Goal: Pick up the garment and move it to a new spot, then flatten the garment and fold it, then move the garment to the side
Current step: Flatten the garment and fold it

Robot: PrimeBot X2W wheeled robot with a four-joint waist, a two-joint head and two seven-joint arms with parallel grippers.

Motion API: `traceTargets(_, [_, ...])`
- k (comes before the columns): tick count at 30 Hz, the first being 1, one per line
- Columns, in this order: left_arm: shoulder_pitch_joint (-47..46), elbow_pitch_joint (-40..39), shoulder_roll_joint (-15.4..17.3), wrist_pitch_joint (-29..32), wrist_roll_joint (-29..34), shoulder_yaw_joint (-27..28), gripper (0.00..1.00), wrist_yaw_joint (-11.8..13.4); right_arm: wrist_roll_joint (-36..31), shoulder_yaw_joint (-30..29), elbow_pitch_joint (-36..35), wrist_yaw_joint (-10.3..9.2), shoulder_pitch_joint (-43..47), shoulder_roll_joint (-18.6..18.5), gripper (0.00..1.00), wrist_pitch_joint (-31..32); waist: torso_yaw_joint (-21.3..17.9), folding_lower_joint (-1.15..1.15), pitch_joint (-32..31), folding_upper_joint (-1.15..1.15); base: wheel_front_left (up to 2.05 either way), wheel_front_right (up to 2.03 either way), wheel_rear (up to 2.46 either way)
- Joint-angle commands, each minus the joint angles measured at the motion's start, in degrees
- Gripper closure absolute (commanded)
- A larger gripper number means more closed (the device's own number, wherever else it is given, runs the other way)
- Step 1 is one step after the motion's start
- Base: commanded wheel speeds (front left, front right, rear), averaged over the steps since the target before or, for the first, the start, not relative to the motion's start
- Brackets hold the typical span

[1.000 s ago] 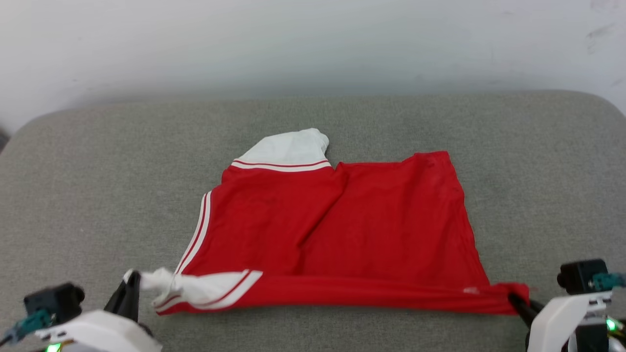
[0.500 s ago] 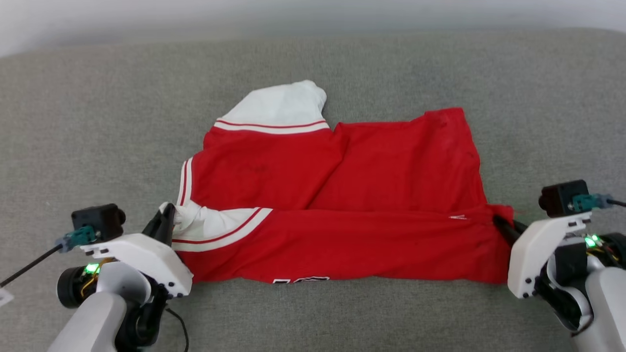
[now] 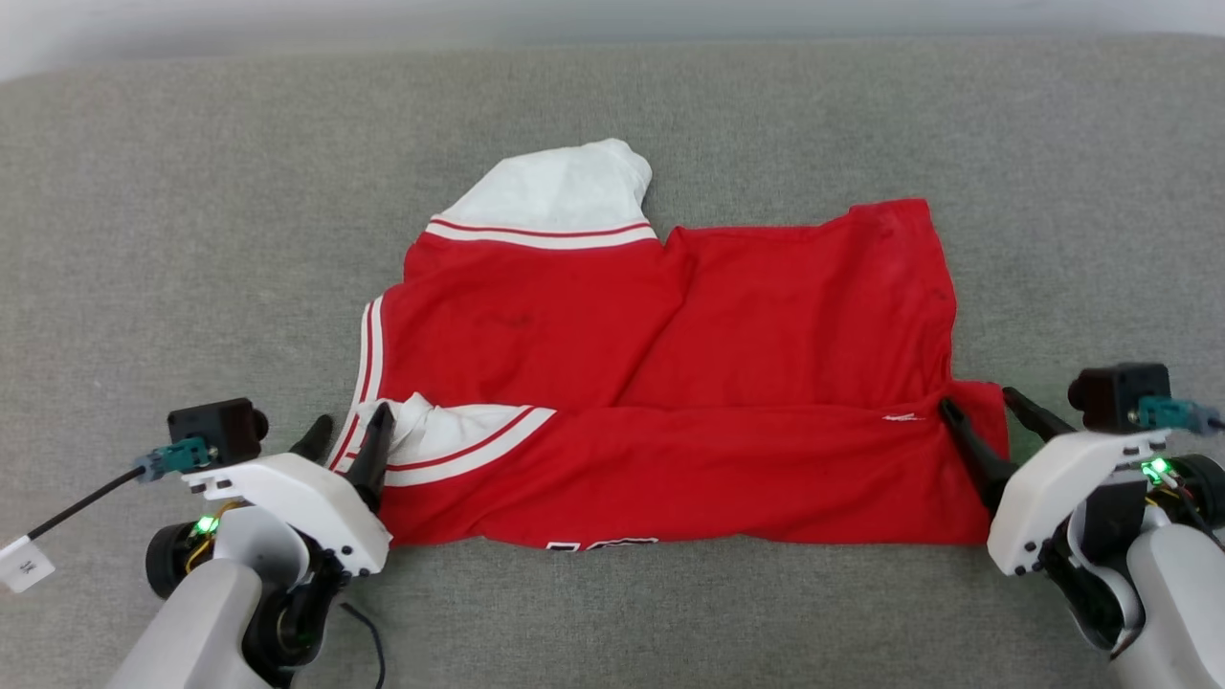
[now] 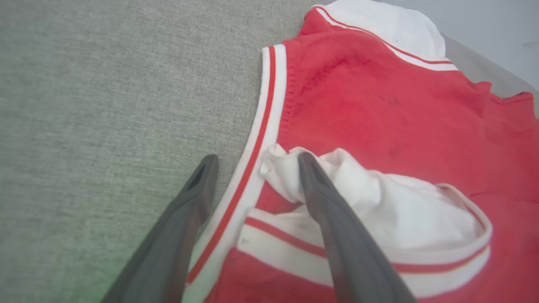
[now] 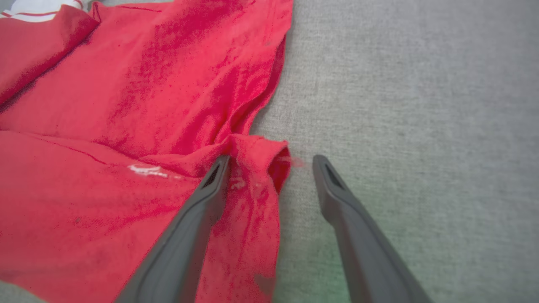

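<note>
The garment lies on the grey padded surface, its near strip doubled back over the red body. A white sleeve sticks out at the far edge. Dark lettering peeks from the near fold and a small white logo sits near the right end. My left gripper stands open at the garment's left end; in the left wrist view the striped trim runs between its fingers, beside the bunched white sleeve. My right gripper is open at the right corner, which lies loose between its fingers.
Bare grey surface surrounds the garment on all sides. A pale wall borders the far edge. A cable with a white tag trails from my left wrist at the lower left.
Both grippers carried the near edge away from me, over the garment, and then opened, letting go of the sleeve and the corner. The head camera tilted down.
</note>
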Motion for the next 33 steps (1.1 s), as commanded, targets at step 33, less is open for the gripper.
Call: traceTargets(33, [9.4, -11.3, 15.7, 32.4, -6.4, -3.8, 0.17, 7.4, -10.1, -7.6, -22.2, -0.09, 15.8, 11.3, 0.00, -12.1, -8.6, -0.01, -2.7, 0.00, 0.00, 0.00, 0.00])
